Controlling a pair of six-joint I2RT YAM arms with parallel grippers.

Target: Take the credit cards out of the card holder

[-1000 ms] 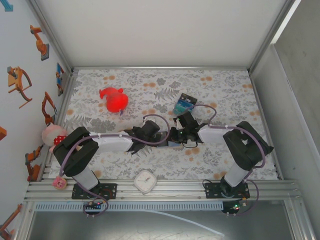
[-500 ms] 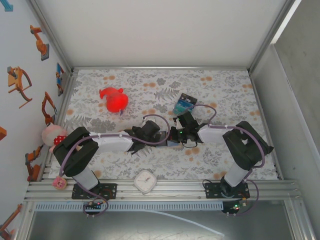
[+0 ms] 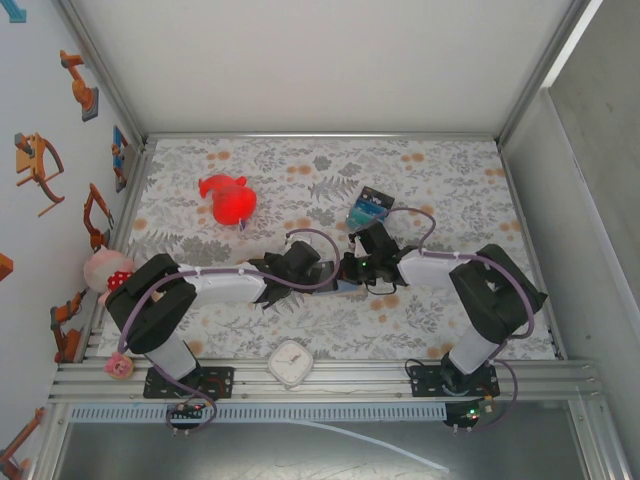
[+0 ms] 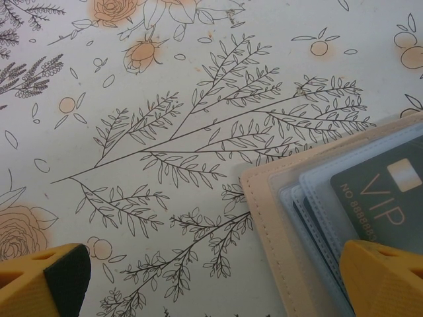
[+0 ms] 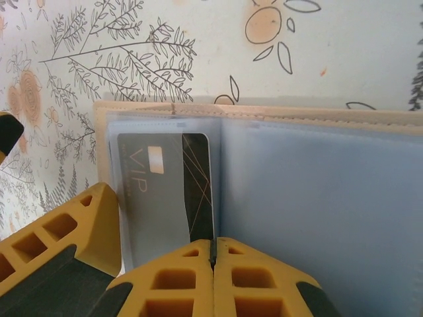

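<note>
Slippage risk: right jaws shut at VIP card (image 5: 162, 191) edge, hold unclear; left jaws wide, empty, straddling tan card holder (image 4: 268, 211) edge, pinning doubtful; may drag.

The card holder (image 5: 317, 191) lies open and flat on the table, inner face up. Its outer border is tan with a stitched edge; the inside is light blue with translucent sleeves. The half right of the centre fold shows a bare sleeve.

One credit card (image 5: 155, 191) sits in the left half, long side parallel to the fold. It is dark grey-green and marked "VIP", with a pale chip and thin gold lines on a darker band.

In the left wrist view, the card holder (image 4: 274, 211) shows several staggered sleeves, with the credit card (image 4: 386, 198) in the uppermost.
</note>
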